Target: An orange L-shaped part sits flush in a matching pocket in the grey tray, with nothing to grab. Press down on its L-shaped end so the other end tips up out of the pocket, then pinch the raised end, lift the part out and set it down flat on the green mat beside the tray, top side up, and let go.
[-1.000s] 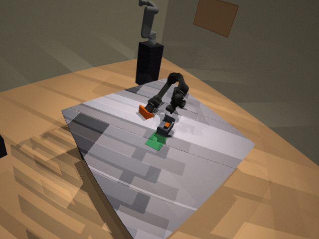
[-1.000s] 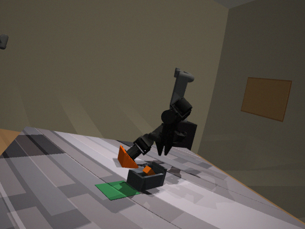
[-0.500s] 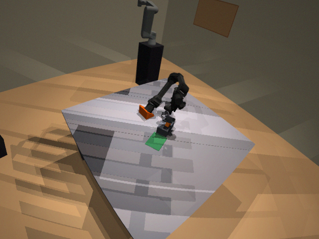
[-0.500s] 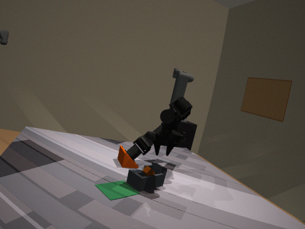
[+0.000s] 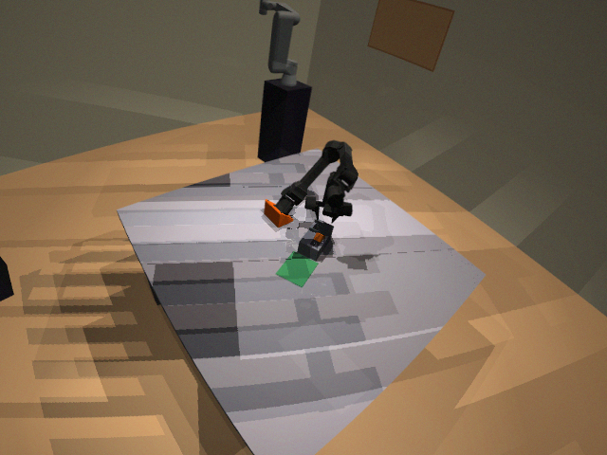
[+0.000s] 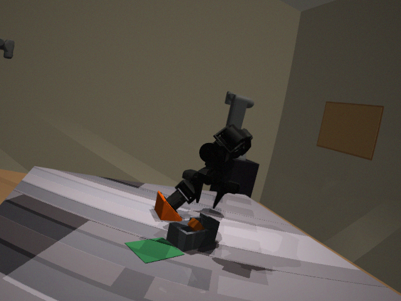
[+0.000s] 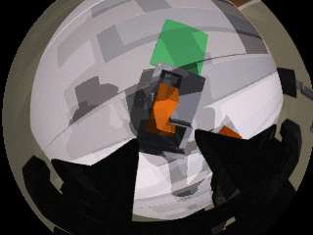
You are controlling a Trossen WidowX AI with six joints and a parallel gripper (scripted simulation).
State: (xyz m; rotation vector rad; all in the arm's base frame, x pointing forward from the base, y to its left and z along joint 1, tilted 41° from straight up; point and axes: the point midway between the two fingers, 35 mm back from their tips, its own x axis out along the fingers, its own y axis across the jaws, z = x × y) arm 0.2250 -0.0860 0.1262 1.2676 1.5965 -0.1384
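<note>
The orange L-shaped part point(image 5: 318, 237) point(image 6: 195, 224) point(image 7: 166, 109) is inside the grey tray point(image 5: 309, 249) point(image 6: 175, 236) point(image 7: 195, 93). It looks tilted, with some of it standing above the tray's rim; which end is higher is hard to tell. Dark parts of the pocket show beside it. The green mat point(image 5: 297, 269) point(image 6: 154, 249) point(image 7: 182, 43) lies flat by one end of the tray, with nothing on it. My gripper point(image 5: 325, 220) point(image 6: 205, 205) point(image 7: 166, 138) is open and empty, above and near the tray's end away from the mat. It is clear of the part.
An orange wedge-shaped piece point(image 5: 275, 214) point(image 6: 164, 209) point(image 7: 229, 132) stands at the foot of my arm, near the tray's side. A dark pedestal point(image 5: 284, 119) with a grey arm stands far behind. Shadow bands cross the pale table top.
</note>
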